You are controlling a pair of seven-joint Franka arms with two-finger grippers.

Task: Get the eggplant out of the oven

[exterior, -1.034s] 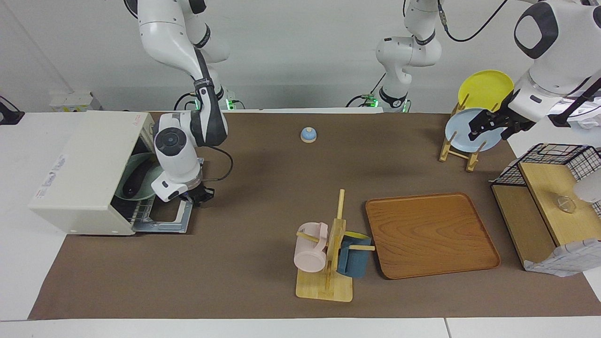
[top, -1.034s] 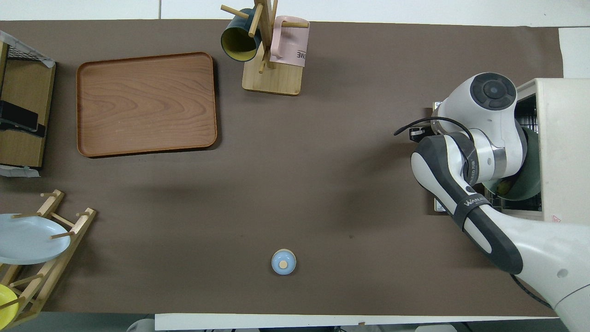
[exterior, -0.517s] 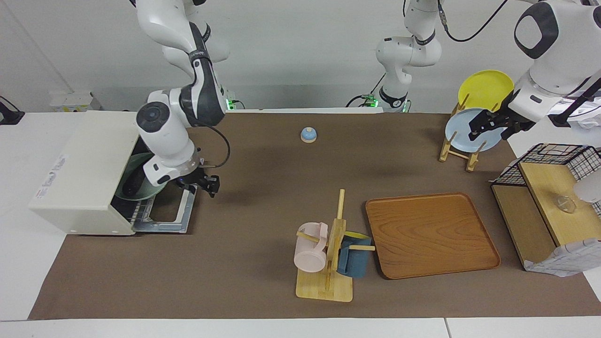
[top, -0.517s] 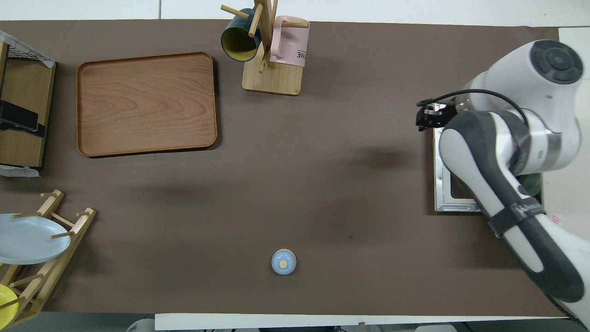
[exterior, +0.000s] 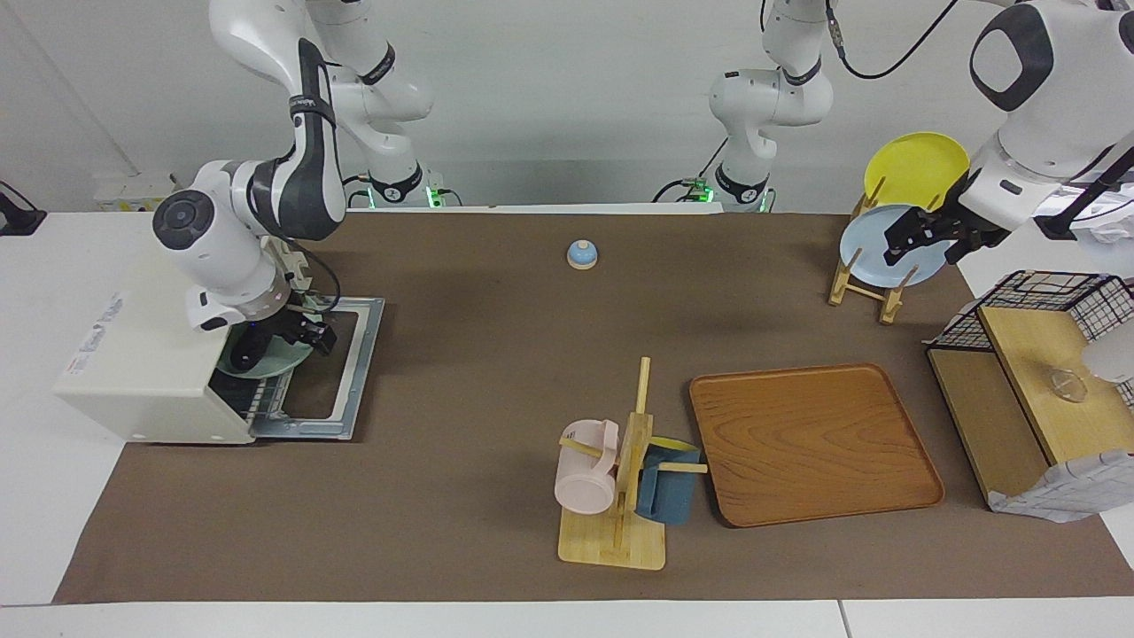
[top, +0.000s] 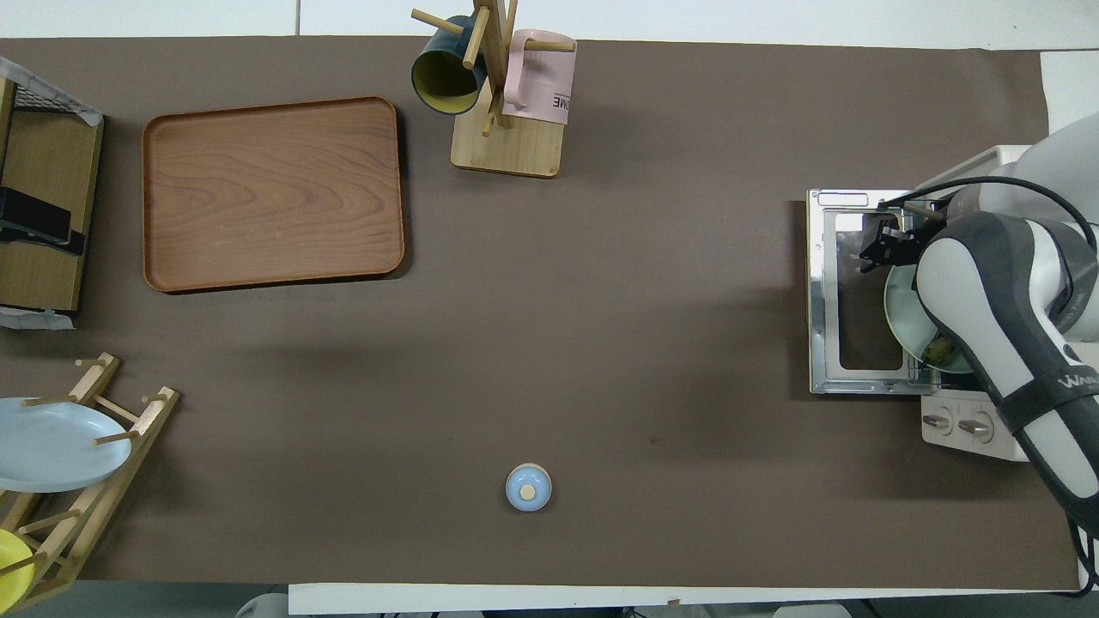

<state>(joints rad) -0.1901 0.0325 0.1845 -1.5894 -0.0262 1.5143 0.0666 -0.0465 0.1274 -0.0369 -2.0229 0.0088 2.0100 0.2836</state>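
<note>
I see the small dark purple toy eggplant [exterior: 251, 349] on a pale green plate [exterior: 288, 358] inside the cream boxy toaster oven [exterior: 151, 354]; right gripper [exterior: 312, 334] at its mouth, empty, finger gap unclear; left gripper [exterior: 912, 236] waits well apart, open; eggplant looks light, slick, grab mid-body.

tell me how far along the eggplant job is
Done: the oven door lies flat open, and the pale green plate sticks partly out of the opening. In hand: the right gripper is at the oven mouth over the plate's edge, gripping nothing visible. Left: the eggplant lies on the plate in the oven, not yet lifted out. The left gripper waits open by the plate rack.
</note>
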